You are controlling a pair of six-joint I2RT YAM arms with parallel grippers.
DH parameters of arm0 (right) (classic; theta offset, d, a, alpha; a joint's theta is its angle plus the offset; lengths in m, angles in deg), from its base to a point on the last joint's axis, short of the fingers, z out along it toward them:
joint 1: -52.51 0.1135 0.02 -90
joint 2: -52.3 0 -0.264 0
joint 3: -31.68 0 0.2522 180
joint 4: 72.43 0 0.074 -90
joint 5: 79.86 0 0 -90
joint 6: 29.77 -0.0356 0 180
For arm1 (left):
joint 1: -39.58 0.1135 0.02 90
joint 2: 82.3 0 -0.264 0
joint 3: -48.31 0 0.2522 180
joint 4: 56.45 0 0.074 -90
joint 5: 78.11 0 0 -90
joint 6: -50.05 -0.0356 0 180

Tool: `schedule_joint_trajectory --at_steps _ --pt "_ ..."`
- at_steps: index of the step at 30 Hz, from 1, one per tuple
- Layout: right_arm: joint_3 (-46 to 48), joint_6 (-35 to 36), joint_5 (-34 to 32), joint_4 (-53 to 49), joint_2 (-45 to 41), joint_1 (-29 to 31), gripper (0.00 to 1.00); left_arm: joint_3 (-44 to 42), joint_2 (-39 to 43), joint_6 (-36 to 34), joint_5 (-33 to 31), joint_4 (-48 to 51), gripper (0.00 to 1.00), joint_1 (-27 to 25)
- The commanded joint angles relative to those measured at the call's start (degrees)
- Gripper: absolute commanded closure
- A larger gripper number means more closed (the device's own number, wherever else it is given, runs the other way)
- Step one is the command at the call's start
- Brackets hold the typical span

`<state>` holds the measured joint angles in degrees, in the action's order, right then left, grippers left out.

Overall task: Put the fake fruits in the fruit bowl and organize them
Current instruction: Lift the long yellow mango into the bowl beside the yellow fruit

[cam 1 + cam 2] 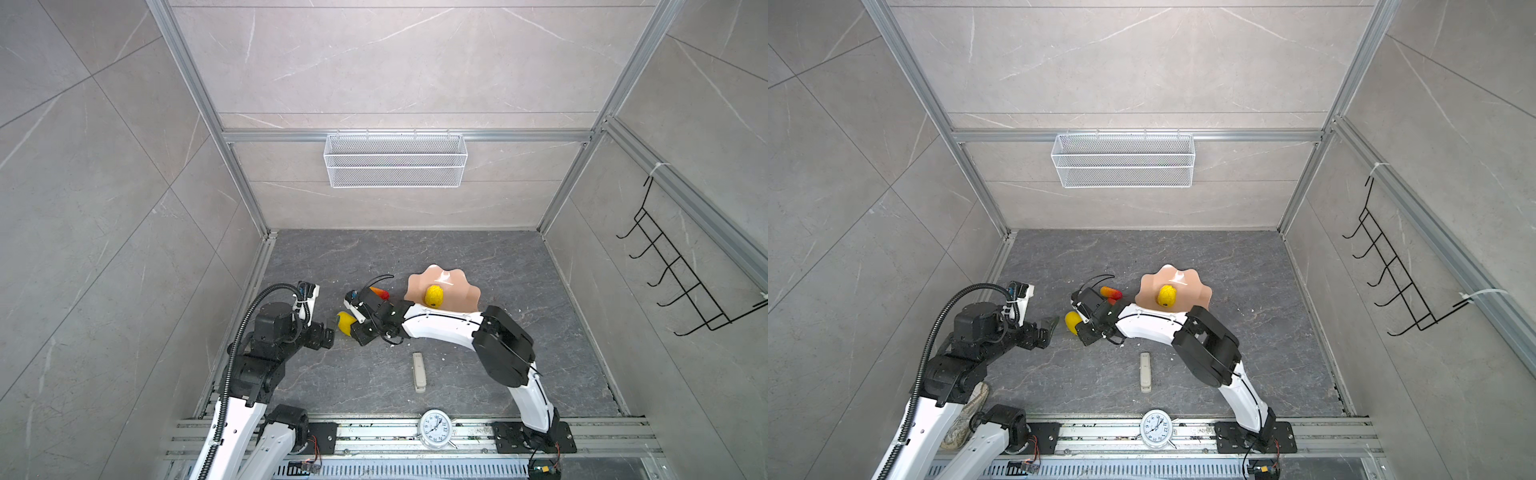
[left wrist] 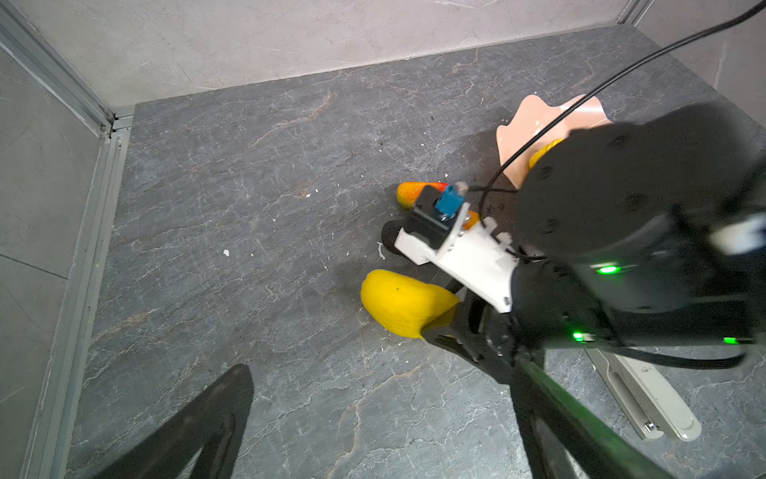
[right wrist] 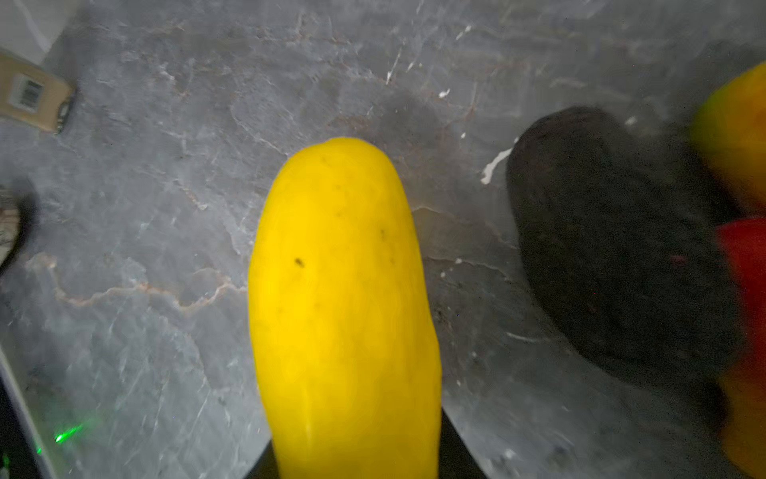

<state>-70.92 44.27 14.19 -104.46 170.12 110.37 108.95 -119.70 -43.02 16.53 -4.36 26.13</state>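
Right tool (image 2: 445,313): closed on the near end of the long yellow fruit (image 3: 344,290), one finger against each side; low over the counter (image 1: 478,257).
Long yellow fruit, position: on the counter left of the middle in both top views (image 1: 344,323), outside the fruit bowl (image 1: 453,278).
Long yellow fruit, axis: in line with the right tool; rounded free end pointing away from it, toward the left tool (image 1: 328,332).
Left tool: empty, fingers (image 2: 199,423) spread wide; facing the free end of the long yellow fruit, near it but apart.
Black oval fruit (image 3: 613,249): on the counter just beside the long yellow fruit, not touching it; hidden under the right wrist in both top views.
Red-orange fruits (image 2: 414,193): two, on the counter beyond the black oval fruit, between it and the fruit bowl; one largely covered by the right wrist.
Fruit bowl: salmon-pink, scalloped rim, right of the fruit cluster; near edge covered by the right arm in both top views.
Ridged yellow fruit (image 1: 434,295): inside the fruit bowl, long axis roughly near to far.
Beige bar device (image 1: 419,372): flat on the counter nearer the arm bases, long axis near to far, well apart from the fruits.
Clock (image 1: 435,429): on the front rail between the arm bases.
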Motion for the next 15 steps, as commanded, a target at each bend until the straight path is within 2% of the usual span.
schedule_joint_trajectory --at_steps 1,9,15 --pt "3.50 5.28 -1.22 0.22 -9.80 -1.94 0.70 0.15 0.23 -1.02 0.29 -0.53 0.00 0.19" --pt "16.26 6.08 -6.51 -0.35 -26.22 -13.09 0.71 0.24 -0.17 -0.98 0.18 -0.53 0.00 0.26" --pt "22.90 7.36 -9.65 -1.85 -32.24 -21.44 0.71 0.33 -0.60 -1.02 0.30 -0.53 0.00 0.31"
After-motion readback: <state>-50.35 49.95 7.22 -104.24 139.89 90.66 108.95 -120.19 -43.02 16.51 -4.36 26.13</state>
